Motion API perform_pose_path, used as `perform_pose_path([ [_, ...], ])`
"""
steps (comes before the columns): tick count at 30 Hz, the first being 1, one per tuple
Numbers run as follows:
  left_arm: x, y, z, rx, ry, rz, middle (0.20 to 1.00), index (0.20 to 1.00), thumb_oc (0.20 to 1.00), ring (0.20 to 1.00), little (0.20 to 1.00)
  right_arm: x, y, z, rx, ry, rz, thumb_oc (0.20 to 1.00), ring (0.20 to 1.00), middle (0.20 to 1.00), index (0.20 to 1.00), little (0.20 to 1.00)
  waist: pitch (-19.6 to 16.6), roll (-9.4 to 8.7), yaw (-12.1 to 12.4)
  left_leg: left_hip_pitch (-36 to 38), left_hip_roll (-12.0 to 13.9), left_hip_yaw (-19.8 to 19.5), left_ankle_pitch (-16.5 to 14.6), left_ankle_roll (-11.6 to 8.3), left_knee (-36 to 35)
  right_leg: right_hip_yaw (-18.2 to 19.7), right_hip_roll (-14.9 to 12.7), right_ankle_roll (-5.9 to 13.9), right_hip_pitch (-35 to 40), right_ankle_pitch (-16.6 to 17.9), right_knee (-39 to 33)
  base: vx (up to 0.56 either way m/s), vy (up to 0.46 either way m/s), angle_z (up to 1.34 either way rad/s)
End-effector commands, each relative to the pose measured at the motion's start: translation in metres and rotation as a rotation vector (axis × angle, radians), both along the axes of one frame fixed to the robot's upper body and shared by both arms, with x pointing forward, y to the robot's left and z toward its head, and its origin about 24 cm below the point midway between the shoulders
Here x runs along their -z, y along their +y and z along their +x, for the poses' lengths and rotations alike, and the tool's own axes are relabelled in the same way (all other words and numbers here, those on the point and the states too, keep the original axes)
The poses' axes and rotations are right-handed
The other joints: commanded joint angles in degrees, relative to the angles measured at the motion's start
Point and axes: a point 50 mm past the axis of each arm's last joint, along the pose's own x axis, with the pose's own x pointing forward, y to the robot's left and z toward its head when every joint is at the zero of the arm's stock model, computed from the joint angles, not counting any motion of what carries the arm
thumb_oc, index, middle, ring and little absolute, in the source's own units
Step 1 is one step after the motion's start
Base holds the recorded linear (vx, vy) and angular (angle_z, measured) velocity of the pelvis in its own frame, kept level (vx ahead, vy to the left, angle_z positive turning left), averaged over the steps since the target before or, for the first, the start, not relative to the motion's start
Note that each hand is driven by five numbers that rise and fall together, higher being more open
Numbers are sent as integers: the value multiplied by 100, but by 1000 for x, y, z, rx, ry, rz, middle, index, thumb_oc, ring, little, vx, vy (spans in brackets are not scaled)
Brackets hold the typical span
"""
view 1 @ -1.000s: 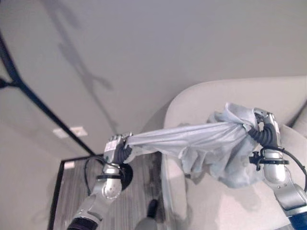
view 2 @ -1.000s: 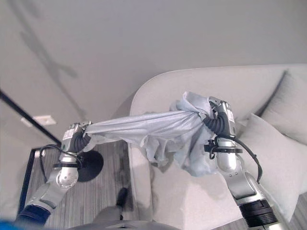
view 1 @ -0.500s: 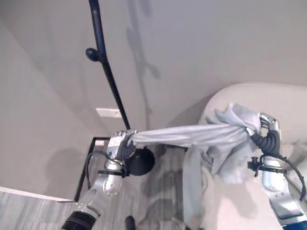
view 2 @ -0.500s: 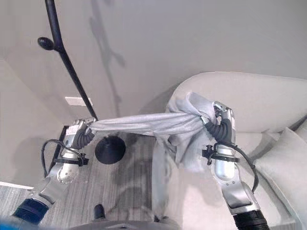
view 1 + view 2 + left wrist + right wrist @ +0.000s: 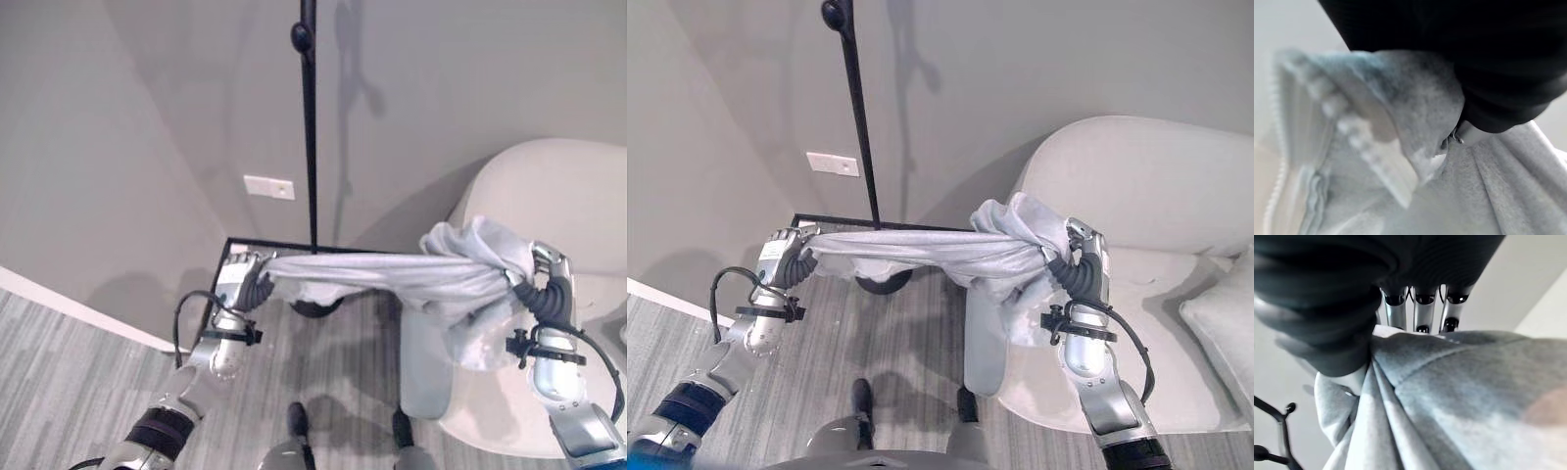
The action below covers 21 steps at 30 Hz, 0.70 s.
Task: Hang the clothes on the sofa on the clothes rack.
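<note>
Grey garment (image 5: 392, 274) hung stretched in the air between both hands, in front of the rack pole (image 5: 310, 147), with the sofa (image 5: 1156, 245) to the right. Left hand (image 5: 240, 284) was clenched round one end. Right hand (image 5: 1083, 264) was curled round the bunched other end.

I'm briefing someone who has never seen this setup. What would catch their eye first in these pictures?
First, the pale grey garment, stretched like a band in mid-air between the left hand and the right hand, each hand shut on one end. Next, behind it, the thin black clothes rack pole rising against the grey wall, near the garment's left end. Then the rounded light grey sofa on the robot's right, behind the right hand.
</note>
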Motion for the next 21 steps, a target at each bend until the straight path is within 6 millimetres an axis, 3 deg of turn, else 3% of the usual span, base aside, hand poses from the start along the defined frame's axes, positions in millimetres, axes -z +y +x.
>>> perform_pose_path([
  [1,-16,-19,7,99,-47,-48,200,200,200,200,200,-24,-26,-10,83,-129,-10,200,200,200,200,200,-476,-29,-201,886,-153,-72,-518,-115,-580,1036,1457,-286,253,-256,132,112,53,5],
  [2,-16,-19,7,101,-46,-49,200,200,200,200,200,-24,-27,-10,85,-129,-10,200,200,200,200,200,-478,-23,-182,895,-149,-68,-508,-118,-604,1040,1468,-290,239,-265,156,123,49,13],
  [4,-17,-40,10,180,-41,-74,200,200,200,200,200,-26,-35,-15,116,-137,-10,200,200,200,200,200,-449,30,-305,1059,-261,-147,-561,-110,-647,1238,1680,-384,281,-300,133,130,36,3],
  [8,-20,-67,10,291,-38,-98,200,200,200,200,200,-32,-38,-15,122,-153,-26,200,200,200,200,200,-333,158,-400,1253,-319,-170,-685,-168,-483,1347,1801,-487,327,-273,169,166,-16,20],
  [9,-18,-73,8,313,-29,-103,200,200,200,200,200,-35,-35,-14,107,-166,-34,200,200,200,200,200,-351,190,-393,1307,-357,-168,-827,-179,-260,1356,1801,-522,409,-263,112,261,-51,18],
  [13,-24,-78,10,323,-60,-129,200,200,200,200,200,-41,-31,-10,86,-189,-52,200,200,200,200,200,-208,190,-326,977,-301,-233,-688,-407,1047,1378,1785,-702,610,-226,71,145,-81,18],
  [15,-25,-80,11,316,-66,-154,200,200,200,200,200,-42,-33,-10,93,-189,-60,200,200,200,200,200,-142,141,-331,634,-211,-296,-589,-499,1771,1347,1718,-798,684,-256,111,114,-67,39],
  [17,-23,-80,10,304,-62,-182,200,200,200,200,200,-39,-37,-10,111,-170,-68,200,200,200,200,200,-183,141,-394,487,50,-215,-575,-519,2048,1244,1593,-837,722,-317,128,152,-27,44],
  [19,-20,-82,9,297,-54,-211,200,200,200,200,200,-36,-42,-14,142,-153,-82,200,200,200,200,200,-262,121,-468,531,386,-4,-571,-491,1791,1066,1387,-821,734,-396,127,167,19,25],
  [21,-19,-82,9,288,-51,-222,200,200,200,200,200,-36,-44,-16,154,-153,-93,200,200,200,200,200,-330,126,-490,624,511,-22,-634,-503,1361,914,1226,-776,698,-483,126,187,55,28],
])
